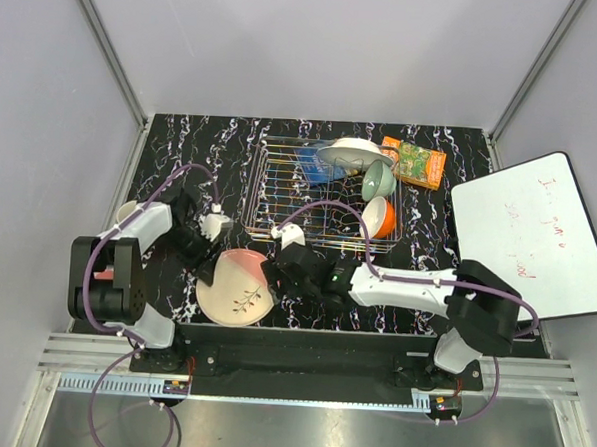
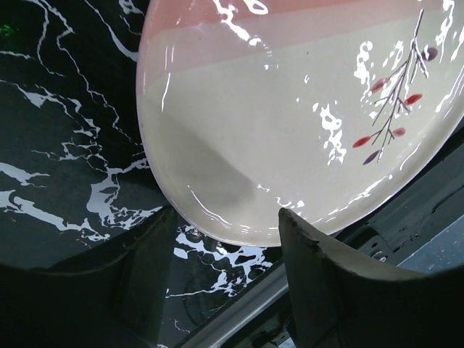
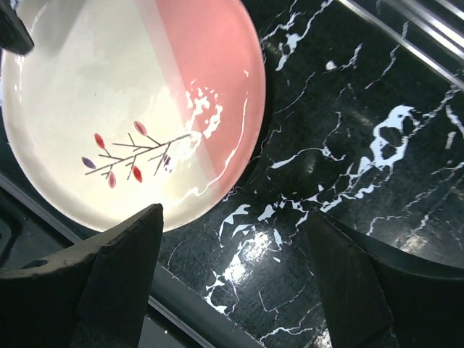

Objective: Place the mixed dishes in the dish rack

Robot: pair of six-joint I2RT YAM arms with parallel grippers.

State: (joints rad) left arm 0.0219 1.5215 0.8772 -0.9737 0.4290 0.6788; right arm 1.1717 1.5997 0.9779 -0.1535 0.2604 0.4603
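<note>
The pink-and-cream plate with a leaf sprig lies flat on the black marble table near the front edge. My left gripper is open at its left rim; in the left wrist view the plate sits just ahead of the open gripper, which holds nothing. My right gripper is open at the plate's right rim; in the right wrist view the plate lies up and left of the empty gripper. The dish rack holds the white plate, the pale green bowl and the orange bowl.
A blue packet lies in the rack and an orange packet beside its far right corner. A white board with red writing is at the right. A small pale cup shows partly behind the left arm.
</note>
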